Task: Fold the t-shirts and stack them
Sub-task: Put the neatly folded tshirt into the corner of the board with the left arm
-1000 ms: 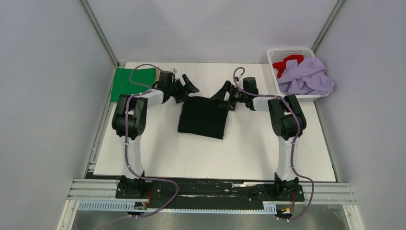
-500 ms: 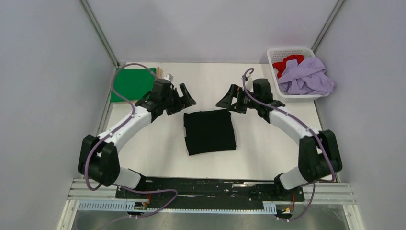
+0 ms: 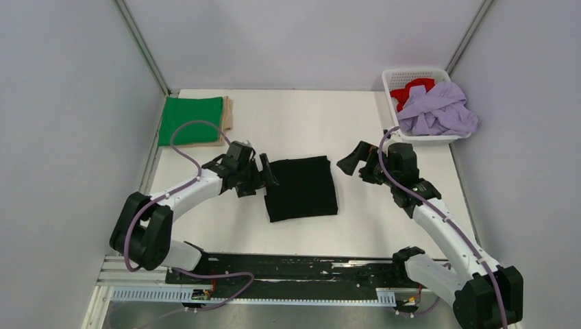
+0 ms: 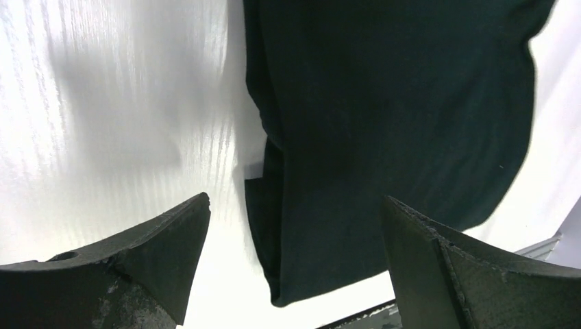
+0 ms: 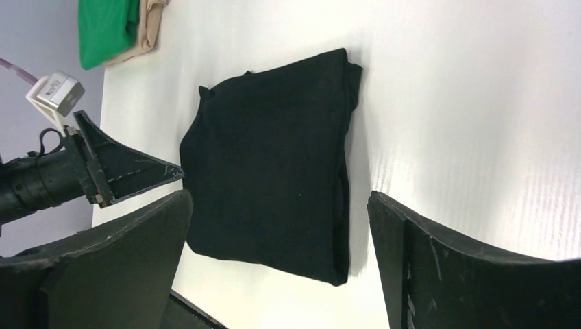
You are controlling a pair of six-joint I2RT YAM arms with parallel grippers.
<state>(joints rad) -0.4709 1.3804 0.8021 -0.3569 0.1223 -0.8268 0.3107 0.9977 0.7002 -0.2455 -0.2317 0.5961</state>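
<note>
A folded black t-shirt (image 3: 301, 187) lies flat at the table's middle; it also shows in the left wrist view (image 4: 384, 116) and the right wrist view (image 5: 274, 164). My left gripper (image 3: 264, 177) is open and empty, right at the shirt's left edge. My right gripper (image 3: 356, 164) is open and empty, a little off the shirt's right edge. A folded green t-shirt (image 3: 190, 120) lies on a tan t-shirt (image 3: 228, 114) at the far left. A lilac t-shirt (image 3: 438, 110) and a red t-shirt (image 3: 411, 90) sit crumpled in the basket.
A white lattice basket (image 3: 401, 74) stands at the far right corner, the lilac cloth spilling over its rim. Grey walls close in the table on three sides. The black rail with the arm bases (image 3: 301, 269) runs along the near edge.
Both arms have drawn back toward the near side beside the black shirt. The shirt, already flat on the table a second ago, still lies folded flat and released.
</note>
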